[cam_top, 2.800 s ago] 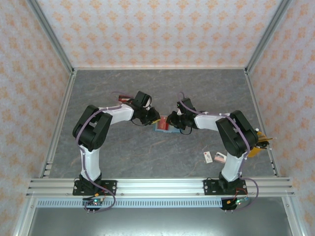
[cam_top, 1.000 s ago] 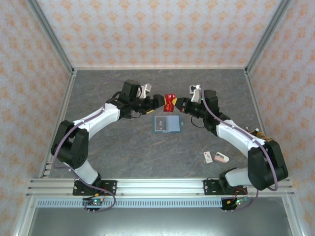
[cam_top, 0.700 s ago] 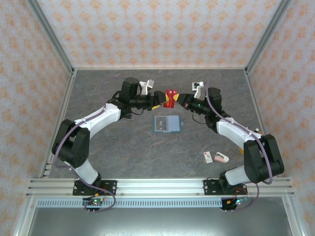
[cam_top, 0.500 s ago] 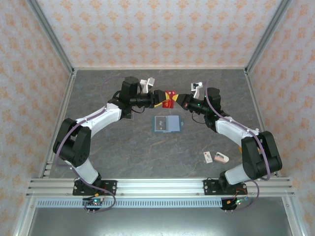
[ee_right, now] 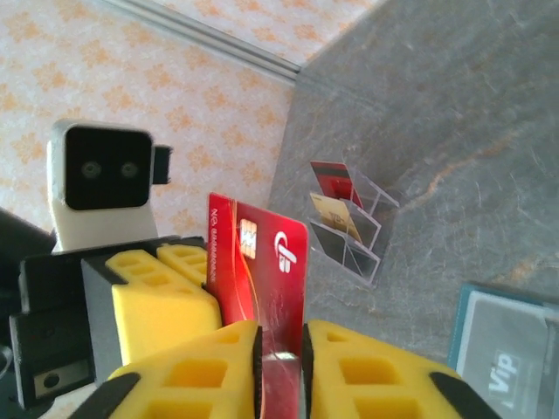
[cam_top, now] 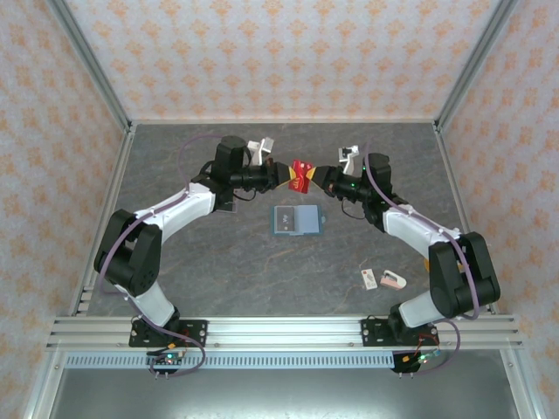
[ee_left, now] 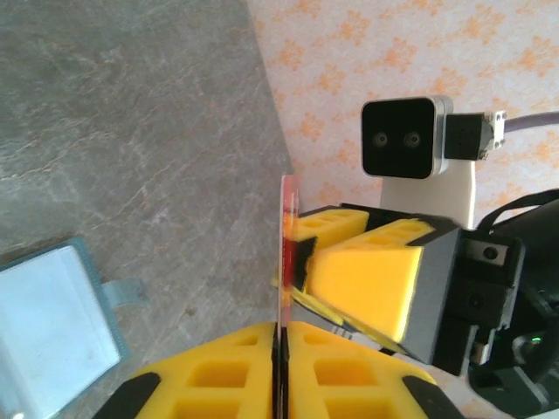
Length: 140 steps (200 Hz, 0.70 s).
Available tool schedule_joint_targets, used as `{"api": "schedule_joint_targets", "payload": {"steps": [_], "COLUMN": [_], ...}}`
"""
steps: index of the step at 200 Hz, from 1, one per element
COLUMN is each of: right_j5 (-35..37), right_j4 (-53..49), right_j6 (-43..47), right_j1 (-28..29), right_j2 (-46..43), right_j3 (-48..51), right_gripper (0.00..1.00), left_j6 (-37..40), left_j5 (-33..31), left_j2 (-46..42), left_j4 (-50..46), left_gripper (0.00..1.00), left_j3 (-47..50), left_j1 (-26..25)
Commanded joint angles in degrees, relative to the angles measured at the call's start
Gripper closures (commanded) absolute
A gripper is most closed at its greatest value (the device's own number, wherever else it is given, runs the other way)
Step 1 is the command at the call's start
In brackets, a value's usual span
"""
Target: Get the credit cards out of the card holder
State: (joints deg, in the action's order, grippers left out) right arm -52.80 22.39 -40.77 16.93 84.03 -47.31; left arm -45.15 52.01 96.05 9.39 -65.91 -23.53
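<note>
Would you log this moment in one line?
left gripper: shut on red card | right gripper: parted around it | card holder: tabletop

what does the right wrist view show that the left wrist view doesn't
Right wrist, not left wrist: the red card's printed face with its chip, and a clear tray of cards. Left wrist, not right wrist: that card edge-on, pinched in the left gripper. Both: the red card, the open card holder, and the other arm's yellow fingers.

red card (ee_left: 286,229) edge-on in left pincer (ee_left: 279,342)
</note>
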Motion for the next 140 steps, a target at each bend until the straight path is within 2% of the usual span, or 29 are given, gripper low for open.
{"api": "schedule_joint_targets", "payload": {"steps": [1,19,28,47,67,93,123,140], "right_j5": [3.15,8.35,11.78,18.7,25.25,28.41,30.82,31.32], "right_j4": [-11.44,-18.48,-22.39,-28.86,-32.63,-32.38,-32.3,-32.03], "right_j6": [5.25,9.05,11.1,14.87,18.08,20.95,22.94,23.12], "right_j1": [-0.04,0.01,0.03,0.03,-0.03,0.04,0.07,0.04], "right_j2": [-2.84,-5.31,-6.44,-8.21,-9.45,-10.65,-11.3,-11.43], "right_j3": [-3.0,-3.21,-3.53,-3.76,-3.01,-0.52,0.96,1.71], "right_gripper": [0.63,0.47,0.42,0.32,0.23,0.14,0.08,0.06], "left_j6": [6.17,10.25,11.64,12.56,10.31,4.92,-1.85,-5.82], "left_j5": [-5.45,-12.41,-16.93,-29.94,-44.05,-56.87,-66.34,-71.09], "left_j2": [-2.15,-3.2,-3.58,-3.94,-3.93,-3.59,-1.18,-0.38], "left_j4": [-10.01,-20.25,-25.81,-37.53,-46.66,-51.68,-53.24,-50.84], "left_gripper": [0.93,1.0,1.0,1.0,1.0,1.0,1.0,1.0], "left_j3": [-2.02,-3.75,-5.04,-8.34,-10.93,-13.0,-17.13,-18.22], "left_j1": [0.15,0.15,0.15,0.15,-0.07,-1.27,-2.95,-4.56]}}
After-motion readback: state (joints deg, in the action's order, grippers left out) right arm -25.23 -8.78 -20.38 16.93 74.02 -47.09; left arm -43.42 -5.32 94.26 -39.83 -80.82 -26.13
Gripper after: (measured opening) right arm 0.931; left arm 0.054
